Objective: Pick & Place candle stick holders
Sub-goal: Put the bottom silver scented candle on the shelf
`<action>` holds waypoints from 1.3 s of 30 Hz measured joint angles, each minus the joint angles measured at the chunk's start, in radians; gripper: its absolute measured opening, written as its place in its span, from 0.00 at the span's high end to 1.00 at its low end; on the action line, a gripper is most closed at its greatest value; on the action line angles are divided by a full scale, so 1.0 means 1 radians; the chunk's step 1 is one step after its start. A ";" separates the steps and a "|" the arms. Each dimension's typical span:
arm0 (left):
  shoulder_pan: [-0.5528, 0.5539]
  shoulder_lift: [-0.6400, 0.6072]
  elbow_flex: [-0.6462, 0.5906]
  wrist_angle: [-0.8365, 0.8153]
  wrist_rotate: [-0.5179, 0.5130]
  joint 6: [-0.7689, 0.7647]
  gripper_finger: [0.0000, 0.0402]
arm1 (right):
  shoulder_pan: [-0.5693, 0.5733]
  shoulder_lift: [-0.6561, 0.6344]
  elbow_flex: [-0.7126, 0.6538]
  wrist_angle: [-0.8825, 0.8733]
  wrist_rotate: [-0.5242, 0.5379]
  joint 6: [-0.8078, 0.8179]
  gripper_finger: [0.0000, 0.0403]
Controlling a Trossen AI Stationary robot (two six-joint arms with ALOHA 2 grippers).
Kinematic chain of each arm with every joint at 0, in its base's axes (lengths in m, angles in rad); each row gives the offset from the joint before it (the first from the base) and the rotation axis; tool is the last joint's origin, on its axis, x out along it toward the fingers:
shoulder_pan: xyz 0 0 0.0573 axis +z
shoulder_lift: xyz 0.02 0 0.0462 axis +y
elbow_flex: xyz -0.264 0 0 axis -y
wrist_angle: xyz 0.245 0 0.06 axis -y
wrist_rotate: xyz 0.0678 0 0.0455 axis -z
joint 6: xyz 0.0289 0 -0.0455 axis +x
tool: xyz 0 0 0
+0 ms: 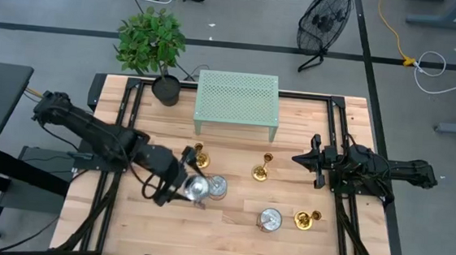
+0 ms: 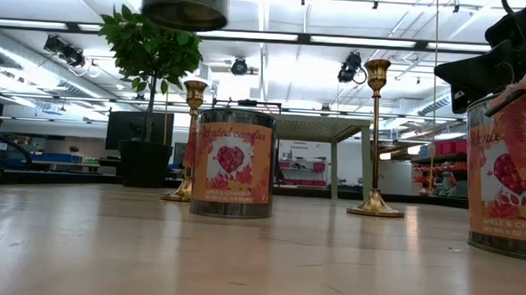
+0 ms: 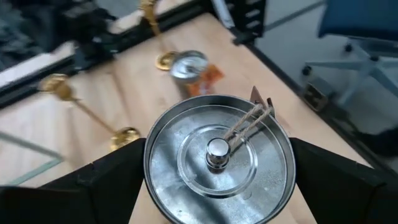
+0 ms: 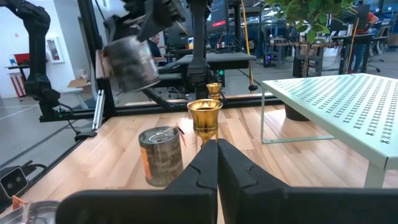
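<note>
Candle stick holders stand at our table's five o'clock, centre and ten o'clock; at nine, our left gripper clamps a silver-lidded tin off the wood; at three, our right gripper hangs, fingers together.

Shows the right gripper pressed shut, pointed at a gold candle stick holder; beside it stands a tin, another tin held aloft beyond.
</note>
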 joint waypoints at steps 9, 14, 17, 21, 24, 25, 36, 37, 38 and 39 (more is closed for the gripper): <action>0.166 0.000 0.070 -0.037 -0.004 0.017 0.07 | 0.000 0.000 0.000 0.000 0.000 0.000 0.99; 0.277 0.000 0.105 -0.060 -0.005 0.017 0.07 | 0.000 0.000 0.000 0.000 0.000 0.000 0.99; 0.346 0.000 0.115 -0.059 -0.005 0.012 0.07 | 0.000 0.000 0.000 0.000 0.000 0.000 0.99; 0.439 0.000 0.117 -0.056 -0.005 -0.010 0.07 | 0.000 0.000 0.000 0.000 0.000 0.000 0.99; 0.508 0.002 0.117 -0.056 -0.015 -0.029 0.07 | 0.000 0.000 0.000 0.000 0.000 0.000 0.99; 0.532 0.002 0.117 -0.056 -0.018 -0.035 0.07 | 0.000 0.000 0.000 0.000 0.000 0.000 0.99; 0.726 0.003 0.117 -0.055 -0.062 -0.108 0.07 | 0.000 0.000 0.000 0.000 0.000 0.000 0.99; 0.736 0.003 0.117 -0.054 -0.064 -0.116 0.07 | 0.000 0.000 0.000 0.000 0.000 0.000 0.99; 0.746 0.003 0.117 -0.054 -0.065 -0.121 0.07 | 0.000 0.000 0.000 0.000 0.000 0.000 0.99; 0.754 0.003 0.117 -0.054 -0.065 -0.123 0.07 | 0.000 0.000 0.000 0.000 0.000 0.000 0.99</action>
